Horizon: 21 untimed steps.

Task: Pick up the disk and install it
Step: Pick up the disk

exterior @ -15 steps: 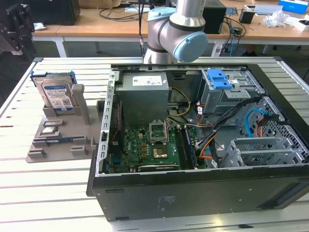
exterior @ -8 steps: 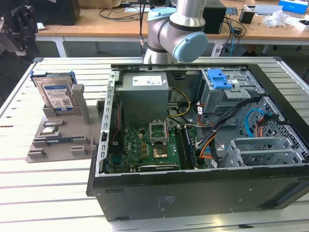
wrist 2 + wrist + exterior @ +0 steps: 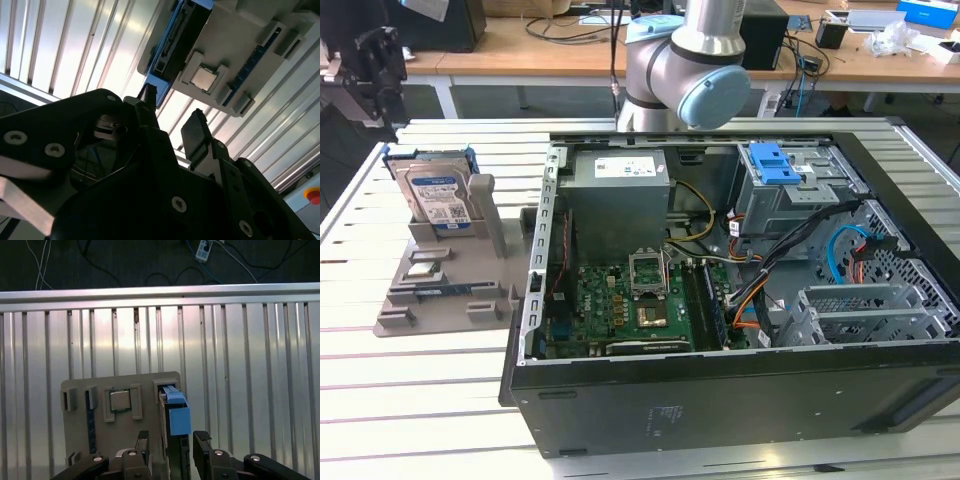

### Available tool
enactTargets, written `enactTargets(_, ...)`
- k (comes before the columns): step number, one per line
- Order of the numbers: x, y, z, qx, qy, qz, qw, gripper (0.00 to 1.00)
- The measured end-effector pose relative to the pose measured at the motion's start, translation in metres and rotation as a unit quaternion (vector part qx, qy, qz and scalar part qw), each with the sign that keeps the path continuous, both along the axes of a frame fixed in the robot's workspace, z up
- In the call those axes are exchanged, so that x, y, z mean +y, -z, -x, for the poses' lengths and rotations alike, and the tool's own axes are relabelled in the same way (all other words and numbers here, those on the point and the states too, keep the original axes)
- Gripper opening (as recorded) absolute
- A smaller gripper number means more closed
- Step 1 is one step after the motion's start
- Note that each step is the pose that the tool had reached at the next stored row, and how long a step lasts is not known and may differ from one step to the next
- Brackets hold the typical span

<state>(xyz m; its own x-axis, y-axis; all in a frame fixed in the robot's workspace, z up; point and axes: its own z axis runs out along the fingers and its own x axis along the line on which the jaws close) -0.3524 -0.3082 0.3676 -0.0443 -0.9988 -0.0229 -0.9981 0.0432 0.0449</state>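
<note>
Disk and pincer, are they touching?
Apart. In the exterior view the open pincer hangs above the disk, with a strip of table showing between them.

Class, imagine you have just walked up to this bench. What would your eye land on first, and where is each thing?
The big open computer case dominates the table, its green circuit board laid bare. At the exterior view's left, the blue-edged disk stands upright in a grey holder. In the first wrist view the open hand hovers above it.
</note>
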Motion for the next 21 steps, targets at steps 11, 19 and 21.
enactTargets(11,0.0032,0.0212,-0.001,0.0,-0.013,0.0014,0.9999,0.48)
enactTargets(19,0.0122,0.0626,0.001,0.0,-0.033,0.0014,0.9994,0.48)
enactTargets(21,0.0123,0.0676,0.001,-0.0001,-0.033,0.0014,0.9994,0.48)
